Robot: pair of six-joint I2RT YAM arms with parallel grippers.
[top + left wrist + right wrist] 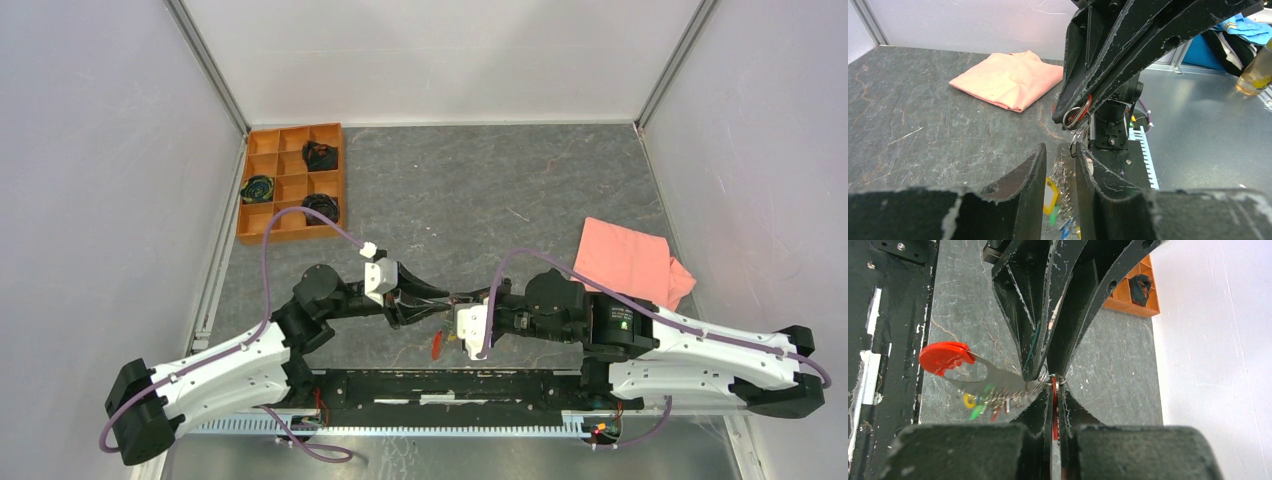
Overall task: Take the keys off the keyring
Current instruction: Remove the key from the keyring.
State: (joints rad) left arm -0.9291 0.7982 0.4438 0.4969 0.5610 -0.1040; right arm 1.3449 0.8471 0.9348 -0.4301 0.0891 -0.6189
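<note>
The two grippers meet tip to tip high above the table's near middle. My right gripper (462, 303) (1054, 387) is shut on the red strap (1054, 412) of the keyring (1054, 378) (1075, 116), whose thin metal ring sticks out past its tips. From the ring hang the keys (988, 399) (1052, 194), a blurred bunch with yellow, green and blue heads, and a bigger metal blade with a red head (943, 357) (437, 345). My left gripper (446, 303) (1060, 148) faces it, its fingers part open round the bunch close to the ring.
A folded pink cloth (625, 262) (1008, 80) lies at the right. An orange compartment tray (292, 185) with dark items stands at the back left. The black mounting rail (450, 385) runs along the near edge under the grippers.
</note>
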